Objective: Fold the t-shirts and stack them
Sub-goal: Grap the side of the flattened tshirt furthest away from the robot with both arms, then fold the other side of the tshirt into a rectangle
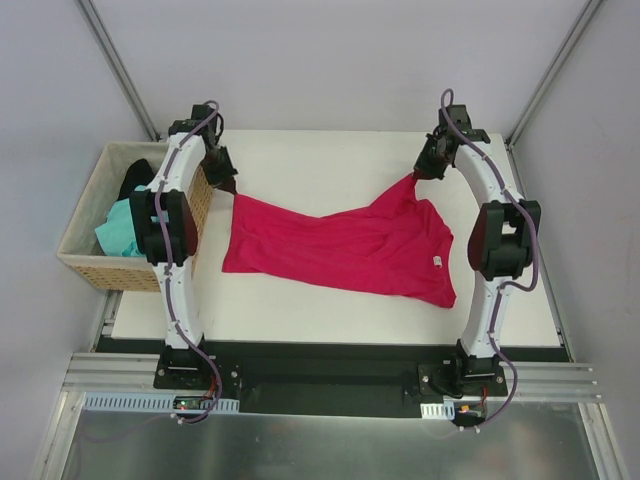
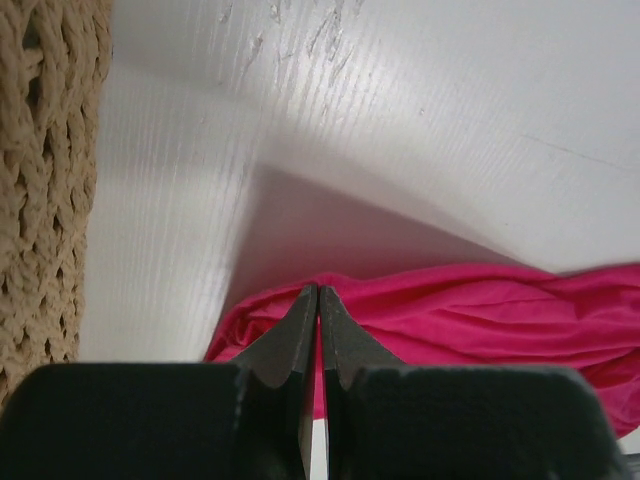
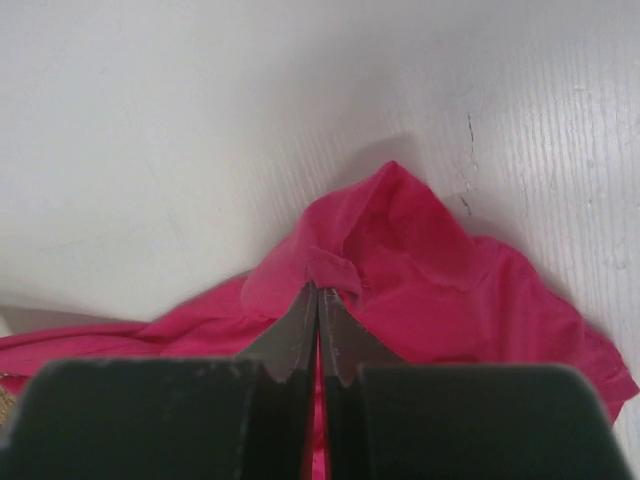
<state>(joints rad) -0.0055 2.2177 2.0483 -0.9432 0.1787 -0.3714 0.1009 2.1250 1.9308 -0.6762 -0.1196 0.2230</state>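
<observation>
Left hand (image 1: 222, 178) and right hand (image 1: 418, 172) both pinch shut on the crimson t-shirt (image 1: 340, 250), lying unfolded across the middle of the bench; nothing is folded yet, and the mint-green t-shirt (image 1: 118, 232) and black t-shirt (image 1: 135, 180) wait in the basket (image 1: 85, 262).

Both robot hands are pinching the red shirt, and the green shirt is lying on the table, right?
No. The left gripper and right gripper pinch the red shirt, but the green shirt lies in the wicker basket. The top view shows it.
</observation>
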